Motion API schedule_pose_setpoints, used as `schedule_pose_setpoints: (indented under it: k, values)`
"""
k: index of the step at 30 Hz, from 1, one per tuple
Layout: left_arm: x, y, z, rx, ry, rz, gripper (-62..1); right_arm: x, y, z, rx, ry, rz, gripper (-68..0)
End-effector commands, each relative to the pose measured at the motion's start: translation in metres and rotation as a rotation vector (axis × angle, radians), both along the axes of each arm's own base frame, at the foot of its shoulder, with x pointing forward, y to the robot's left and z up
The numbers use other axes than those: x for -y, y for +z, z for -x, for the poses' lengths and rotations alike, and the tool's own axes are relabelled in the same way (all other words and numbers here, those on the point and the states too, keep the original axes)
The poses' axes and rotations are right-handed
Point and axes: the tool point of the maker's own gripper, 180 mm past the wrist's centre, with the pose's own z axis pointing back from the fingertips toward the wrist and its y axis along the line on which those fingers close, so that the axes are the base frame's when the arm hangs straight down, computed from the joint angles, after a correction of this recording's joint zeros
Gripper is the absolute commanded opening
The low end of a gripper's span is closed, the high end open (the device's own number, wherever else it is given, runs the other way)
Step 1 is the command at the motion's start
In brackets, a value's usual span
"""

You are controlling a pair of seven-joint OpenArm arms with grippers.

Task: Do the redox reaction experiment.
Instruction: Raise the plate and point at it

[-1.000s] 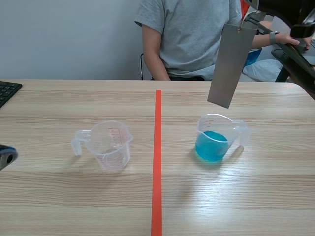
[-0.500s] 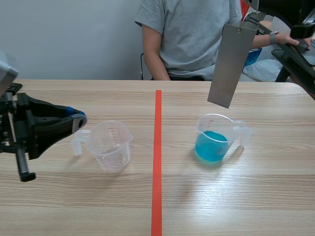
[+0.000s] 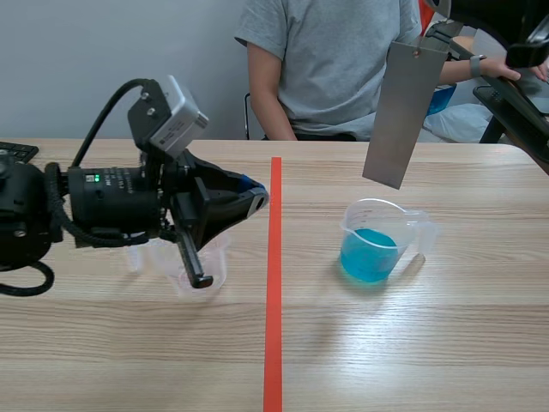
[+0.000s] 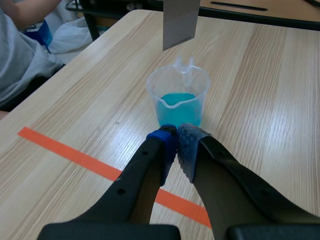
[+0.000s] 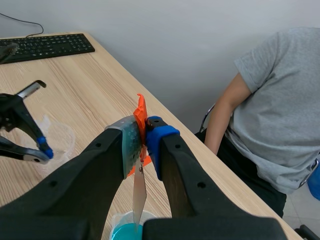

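Claws first: your left claw [image 4: 177, 146] is pinched together on nothing, pointing at the cup of blue liquid [image 4: 178, 97]. Your right claw [image 5: 142, 134] is clamped on an orange-red clip that holds the grey metal plate [image 3: 401, 112], which hangs above that cup. Your left arm hides most of the empty clear cup [image 3: 171, 276] on the bench [image 3: 412, 343].

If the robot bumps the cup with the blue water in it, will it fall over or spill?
Probably not easily: the clear cup looks broad for its height, so it would likely slide rather than tip. The blue liquid fills only its lower part, so it may slosh without spilling. Thin plastic, so likely light.
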Motion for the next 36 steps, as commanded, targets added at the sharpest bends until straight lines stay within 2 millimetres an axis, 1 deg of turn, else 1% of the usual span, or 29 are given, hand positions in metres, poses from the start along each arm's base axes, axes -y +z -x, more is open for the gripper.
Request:
schedule_pose_setpoints:
  k: [1,6,14,18,25,30,36]
  values:
    - [0.006,0.007,-0.009,0.017,0.002,0.025,-56.2,0.001,0.013,0.001,0.045,0.009,0.009,-66.0]
    - [0.027,0.004,-0.022,0.017,-0.020,0.030,-56.2,0.001,0.013,0.001,0.045,0.009,0.009,-66.0]
    - [0.056,0.017,-0.039,0.040,-0.033,0.081,-56.2,0.000,0.013,0.001,0.045,0.010,0.009,-66.0]
    - [0.065,0.019,-0.048,0.040,-0.024,0.092,-56.2,0.000,0.013,0.001,0.045,0.010,0.009,-66.0]
    - [0.075,0.013,-0.061,0.020,-0.002,0.108,-56.2,0.001,0.013,0.001,0.045,0.009,0.009,-66.0]
    - [0.086,0.010,-0.061,0.010,-0.014,0.117,-56.2,0.001,0.013,0.001,0.045,0.009,0.009,-66.0]
    - [0.092,0.010,-0.058,0.006,-0.029,0.127,-56.2,0.001,0.013,0.001,0.045,0.009,0.009,-66.0]
